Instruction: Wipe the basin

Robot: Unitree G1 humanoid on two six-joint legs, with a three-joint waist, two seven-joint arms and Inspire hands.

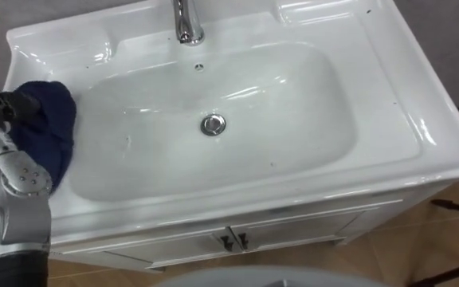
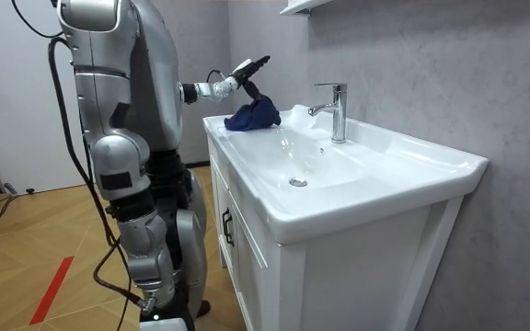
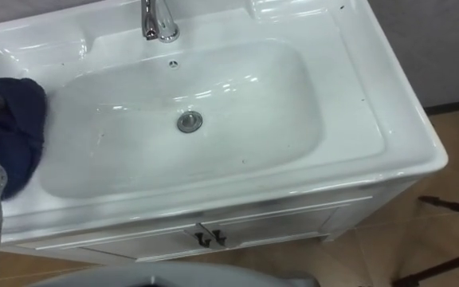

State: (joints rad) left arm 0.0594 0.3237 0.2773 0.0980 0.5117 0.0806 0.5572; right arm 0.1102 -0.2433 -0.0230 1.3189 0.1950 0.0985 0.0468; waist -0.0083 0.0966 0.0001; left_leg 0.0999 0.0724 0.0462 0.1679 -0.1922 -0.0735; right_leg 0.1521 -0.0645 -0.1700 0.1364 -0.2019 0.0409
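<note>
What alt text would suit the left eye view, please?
A white basin from above, with a dark blue cloth bunched on its left rim at the robot's left hand. A chrome tap stands at the back; the drain sits mid-bowl.

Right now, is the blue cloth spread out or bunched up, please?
Bunched up: the blue cloth lies heaped on the basin rim, left side.

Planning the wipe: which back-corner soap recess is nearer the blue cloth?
The left recess, just behind the blue cloth; the right recess lies beyond the faucet.
</note>
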